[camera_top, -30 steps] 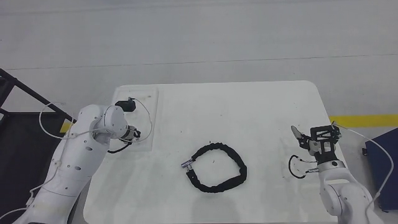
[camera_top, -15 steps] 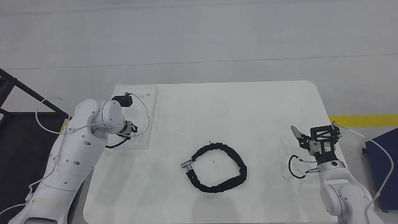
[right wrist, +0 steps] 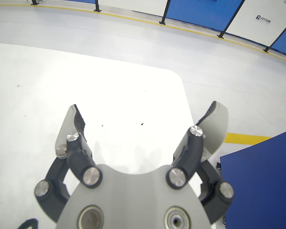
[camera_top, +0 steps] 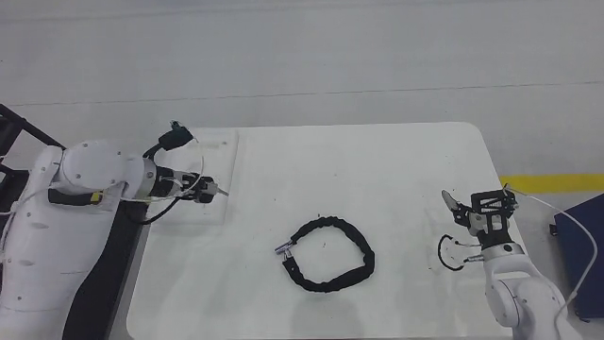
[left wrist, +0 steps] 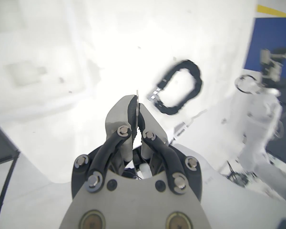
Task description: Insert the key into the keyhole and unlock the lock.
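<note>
Pinching a thin metal key point(left wrist: 137, 96) edge-on between its fingertips, the left hand point(left wrist: 136, 104) is pressed together on the blade, whose tip pokes out just past the dark pads. In the top view this hand hangs over the counter's point(camera_top: 406, 179) far left part, above a white moulded tray point(camera_top: 222, 151) with shallow recesses, and it points toward the middle of the counter.

The chain lock point(camera_top: 330, 255), a loop in a black fabric sleeve, lies flat near the middle of the counter, somewhat toward the near edge. Its small silver lock body point(camera_top: 283, 248) sits at the loop's left end, on the side facing the left hand. The key and the lock are well apart; nothing touches the loop.

The right hand point(right wrist: 143, 113) is spread wide with nothing between its ribbed pads. It sits at the counter's right edge, about midway along it, well apart from the lock, with its fingers aimed toward the counter's far edge.
</note>
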`<state>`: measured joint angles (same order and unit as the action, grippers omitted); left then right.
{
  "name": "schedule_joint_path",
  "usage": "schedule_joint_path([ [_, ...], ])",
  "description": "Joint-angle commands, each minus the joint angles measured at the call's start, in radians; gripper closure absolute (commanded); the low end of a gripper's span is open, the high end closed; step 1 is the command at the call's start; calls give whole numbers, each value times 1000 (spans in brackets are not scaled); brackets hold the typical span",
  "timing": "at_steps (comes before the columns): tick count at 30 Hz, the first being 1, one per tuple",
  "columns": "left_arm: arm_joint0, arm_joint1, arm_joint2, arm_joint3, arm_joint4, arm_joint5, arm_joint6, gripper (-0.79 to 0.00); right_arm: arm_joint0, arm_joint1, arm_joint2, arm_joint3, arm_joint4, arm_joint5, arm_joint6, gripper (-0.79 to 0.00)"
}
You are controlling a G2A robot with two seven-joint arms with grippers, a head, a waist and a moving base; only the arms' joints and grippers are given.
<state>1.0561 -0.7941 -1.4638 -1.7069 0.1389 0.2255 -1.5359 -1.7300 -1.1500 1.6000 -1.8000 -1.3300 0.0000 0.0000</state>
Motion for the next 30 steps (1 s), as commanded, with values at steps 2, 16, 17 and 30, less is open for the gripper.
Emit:
schedule_joint_path([
  [2,104,18,-109,22,-145,-52,8,0,0,0,0,0,0,0,0,-785],
  [16,560,-15,-269,-45,-604,-416,250,0,0,0,0,0,0,0,0,-785],
  [17,561,-18,-256,-36,-598,-470,259,0,0,0,0,0,0,0,0,-785],
  [30,411,-64,30,226,-651,-637,332,0,0,0,0,0,0,0,0,-785],
])
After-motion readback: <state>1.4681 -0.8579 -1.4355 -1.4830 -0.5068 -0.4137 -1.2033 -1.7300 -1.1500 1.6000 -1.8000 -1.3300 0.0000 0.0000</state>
